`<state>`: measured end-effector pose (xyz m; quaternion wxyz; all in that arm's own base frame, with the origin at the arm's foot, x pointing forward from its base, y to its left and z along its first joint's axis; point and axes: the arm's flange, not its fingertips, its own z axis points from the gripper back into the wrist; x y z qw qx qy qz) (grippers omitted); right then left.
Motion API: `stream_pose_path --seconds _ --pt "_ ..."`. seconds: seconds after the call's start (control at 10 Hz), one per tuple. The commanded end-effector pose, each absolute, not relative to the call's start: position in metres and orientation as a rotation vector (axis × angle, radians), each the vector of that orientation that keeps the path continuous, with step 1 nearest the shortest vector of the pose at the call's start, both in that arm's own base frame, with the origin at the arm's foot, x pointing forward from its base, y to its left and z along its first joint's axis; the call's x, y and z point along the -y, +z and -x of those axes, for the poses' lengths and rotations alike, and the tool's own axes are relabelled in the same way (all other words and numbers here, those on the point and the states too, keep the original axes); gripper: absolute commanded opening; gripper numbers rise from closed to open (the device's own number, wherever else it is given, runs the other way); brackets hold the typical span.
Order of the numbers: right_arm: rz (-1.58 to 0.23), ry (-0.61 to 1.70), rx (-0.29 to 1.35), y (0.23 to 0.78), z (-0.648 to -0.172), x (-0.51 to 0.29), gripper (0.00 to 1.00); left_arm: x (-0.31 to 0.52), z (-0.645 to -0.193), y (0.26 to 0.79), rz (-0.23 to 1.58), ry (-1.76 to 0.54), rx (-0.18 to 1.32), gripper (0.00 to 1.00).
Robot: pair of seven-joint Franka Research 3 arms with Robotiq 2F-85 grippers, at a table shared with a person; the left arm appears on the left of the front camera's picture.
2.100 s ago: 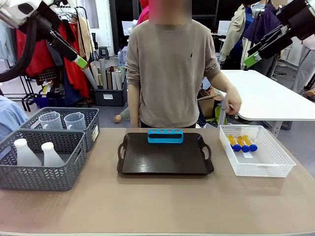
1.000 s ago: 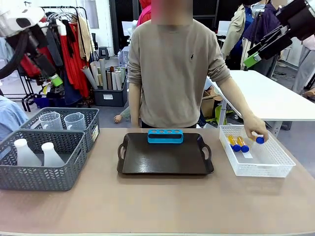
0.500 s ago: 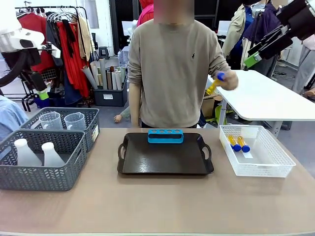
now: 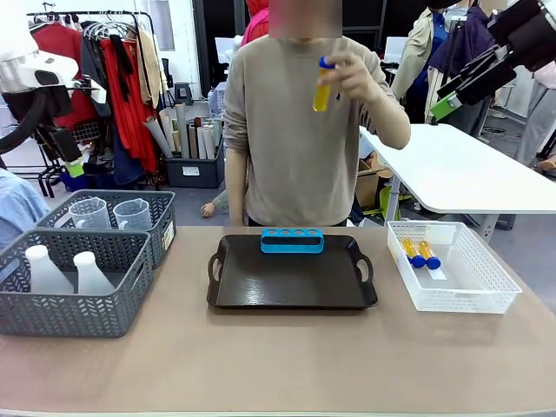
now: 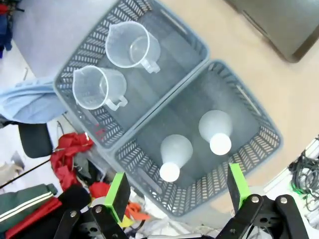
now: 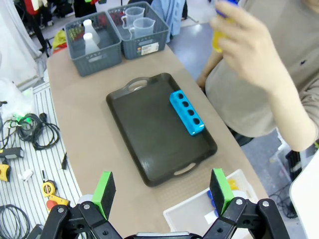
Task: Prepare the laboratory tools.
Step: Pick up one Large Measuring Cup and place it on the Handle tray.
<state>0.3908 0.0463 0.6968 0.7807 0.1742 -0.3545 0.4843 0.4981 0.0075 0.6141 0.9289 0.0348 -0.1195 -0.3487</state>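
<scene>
A person's hand (image 4: 360,80) at upper centre of the front view holds one tube (image 4: 322,87) nearly upright, blue cap on top, yellow-orange liquid below. Two more tubes (image 4: 417,253) lie flat in the white mesh basket (image 4: 486,291) at right, long axes slanting, caps towards the lower right. Two translucent white conical flasks (image 4: 43,269) stand necks up in the near grey basket (image 4: 69,317) at left. Two clear plastic handled beakers (image 4: 89,212) stand mouths up in the one behind. The left gripper (image 5: 178,191) hangs above the flasks, jaws wide apart and empty. The right gripper (image 6: 162,188), also spread and empty, looks down on a smooth dark tray (image 6: 149,134) carrying a blue four-hole rack (image 6: 187,113).
</scene>
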Motion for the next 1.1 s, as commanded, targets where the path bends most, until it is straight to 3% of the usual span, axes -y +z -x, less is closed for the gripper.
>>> stream_pose_path --seconds 0.0,0.2,0.5,1.0 --pt "-0.396 1.049 0.779 0.698 -0.391 -0.047 1.00 -0.016 -0.519 0.593 -0.100 -0.612 0.211 1.00" --pt "-0.396 1.049 0.779 0.698 -0.391 -0.047 1.00 -0.048 -0.554 0.551 -0.086 -0.405 0.145 1.00" --pt "-0.396 1.049 0.779 0.698 -0.391 -0.047 1.00 -0.078 -0.581 0.498 -0.129 -0.260 0.160 1.00" --pt "-0.396 1.049 0.779 0.698 -0.391 -0.047 1.00 -0.097 -0.631 0.437 -0.104 -0.182 0.174 1.00"
